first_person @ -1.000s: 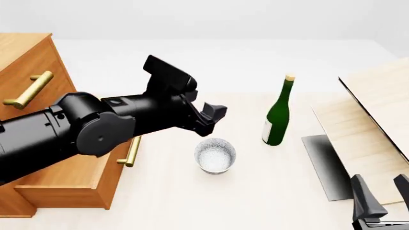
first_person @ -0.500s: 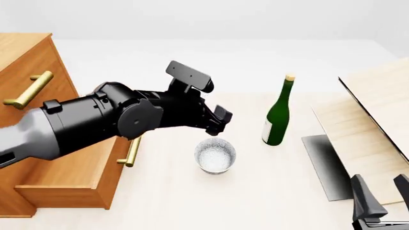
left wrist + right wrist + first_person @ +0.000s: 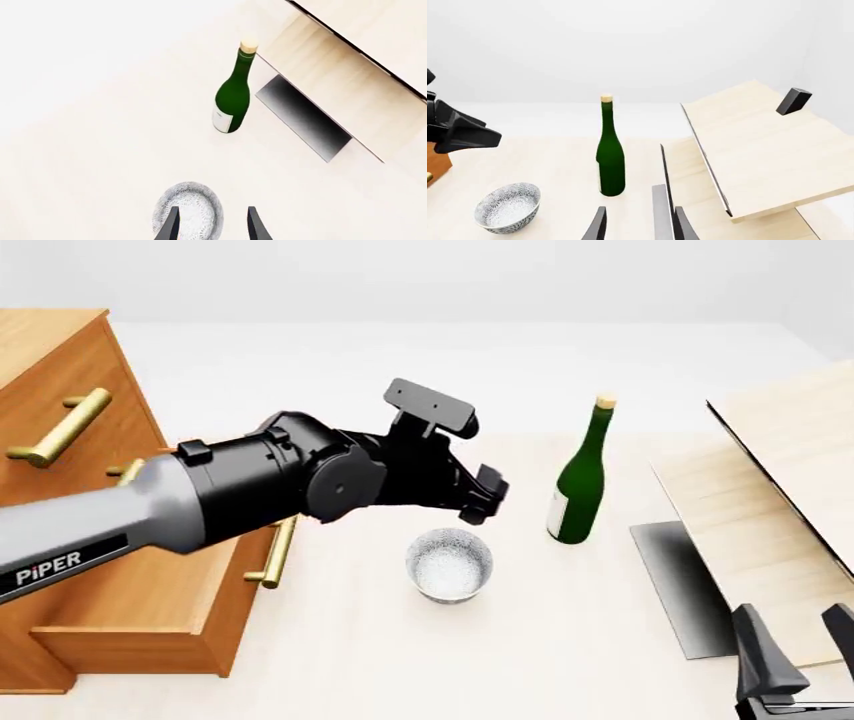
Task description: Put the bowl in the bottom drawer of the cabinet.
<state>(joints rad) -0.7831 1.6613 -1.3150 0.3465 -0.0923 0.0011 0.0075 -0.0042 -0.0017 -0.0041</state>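
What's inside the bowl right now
Nothing. The bowl sits on the table, its speckled inside bare. In the left wrist view the left gripper covers part of its rim.

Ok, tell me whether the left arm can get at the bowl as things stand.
Probably yes. The left gripper hangs open just above the bowl, nothing lies between them, and the bottle stands apart to the side.

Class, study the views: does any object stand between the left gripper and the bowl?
Nothing visible does. The left gripper hangs open just above the bowl, with only bare table around it. The green bottle stands off to the side, clear of the way down.
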